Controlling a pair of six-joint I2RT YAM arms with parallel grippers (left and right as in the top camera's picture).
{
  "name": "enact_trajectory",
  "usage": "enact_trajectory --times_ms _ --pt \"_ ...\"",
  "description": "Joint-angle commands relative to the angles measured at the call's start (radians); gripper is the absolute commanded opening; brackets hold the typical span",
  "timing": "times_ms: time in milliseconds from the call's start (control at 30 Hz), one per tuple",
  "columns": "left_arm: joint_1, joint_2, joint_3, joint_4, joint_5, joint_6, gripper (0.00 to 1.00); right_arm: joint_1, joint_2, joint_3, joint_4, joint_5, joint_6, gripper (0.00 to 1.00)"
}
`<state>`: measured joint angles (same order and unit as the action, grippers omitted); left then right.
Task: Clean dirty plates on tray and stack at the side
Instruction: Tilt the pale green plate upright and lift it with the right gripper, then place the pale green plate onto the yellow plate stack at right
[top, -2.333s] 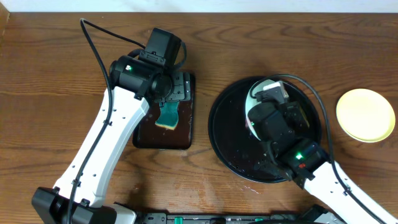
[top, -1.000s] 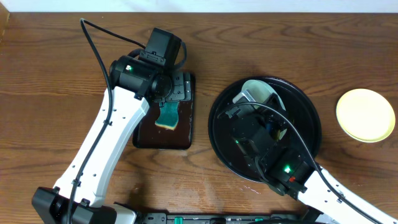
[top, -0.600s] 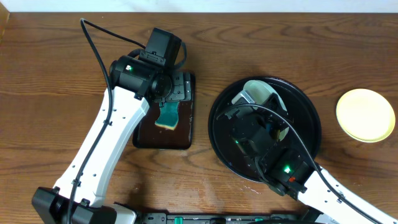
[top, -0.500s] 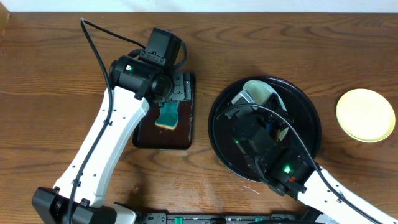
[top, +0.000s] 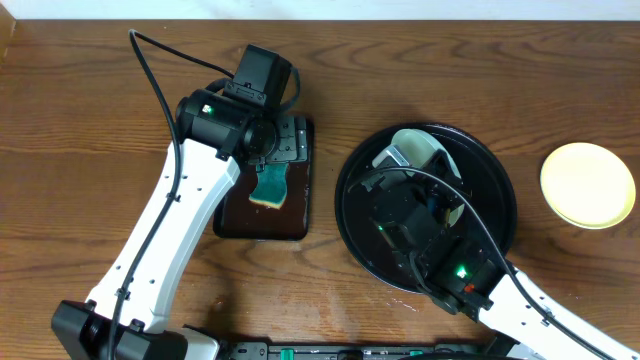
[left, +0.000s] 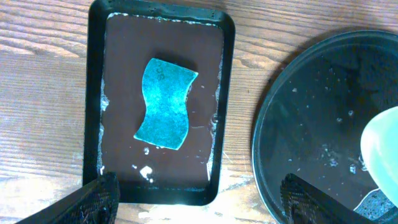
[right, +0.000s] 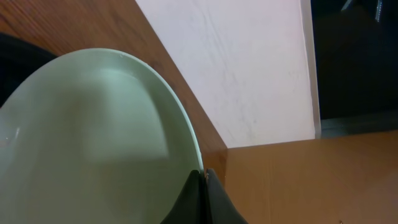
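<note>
plate (right: 93, 143), mint, tilted above black tray (top: 492, 190), rim pinched by right gripper (right: 203, 178)

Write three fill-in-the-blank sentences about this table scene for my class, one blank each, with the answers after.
In the brown tray lies a teal ____.
The right gripper pinches the mint plate by its rim, over the ____ round tray.
The yellow plate rests on the bare ____.
Missing words: sponge; black; table.
</note>
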<state>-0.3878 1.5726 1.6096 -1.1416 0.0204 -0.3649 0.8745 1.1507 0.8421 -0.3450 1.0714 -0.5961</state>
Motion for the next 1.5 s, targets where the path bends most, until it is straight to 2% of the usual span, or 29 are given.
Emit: enact_trajectory --times_ms 0,300,367,467,600,667,833,933,1167,1300,1467 --pt "0.002 -0.005 -0.002 -0.002 -0.005 0.005 0.83 0.004 0.000 0.020 0.005 0.028 -0.011 0.01" --pt "0.002 -0.005 -0.002 -0.002 -0.005 0.005 0.83 0.003 0.000 0.020 0.006 0.028 0.013 0.01" --pt "0.002 -0.005 -0.002 -0.002 -0.005 0.006 0.83 -0.003 0.000 0.020 0.005 0.028 0.080 0.01" --pt "0.002 -0.005 -0.002 -0.002 -0.005 0.005 0.83 -0.060 0.000 0.020 -0.019 -0.002 0.296 0.01" --pt "0.002 -0.005 -0.002 -0.002 -0.005 0.005 0.83 -0.266 0.000 0.020 -0.085 -0.187 0.531 0.01" --pt "0.002 -0.005 -0.002 -0.002 -0.005 0.005 0.83 -0.426 -0.001 0.020 -0.095 -0.386 0.617 0.01" --pt "0.002 -0.005 -0.002 -0.002 -0.005 0.005 0.83 -0.795 -0.001 0.020 -0.074 -1.027 0.705 0.01" --pt "0.002 -0.005 -0.002 -0.002 -0.005 0.005 0.83 -0.999 0.000 0.020 -0.074 -1.222 0.762 0.01" --pt "0.002 -0.005 -0.002 -0.002 -0.005 0.005 0.83 -1.429 0.023 0.020 -0.053 -1.284 0.951 0.01" --pt "0.002 -0.005 -0.002 -0.002 -0.005 0.005 0.83 -1.573 0.104 0.020 0.026 -1.252 1.040 0.01" --pt "0.002 -0.005 -0.002 -0.002 -0.005 0.005 0.84 -1.643 0.243 0.020 0.066 -1.135 1.086 0.01"
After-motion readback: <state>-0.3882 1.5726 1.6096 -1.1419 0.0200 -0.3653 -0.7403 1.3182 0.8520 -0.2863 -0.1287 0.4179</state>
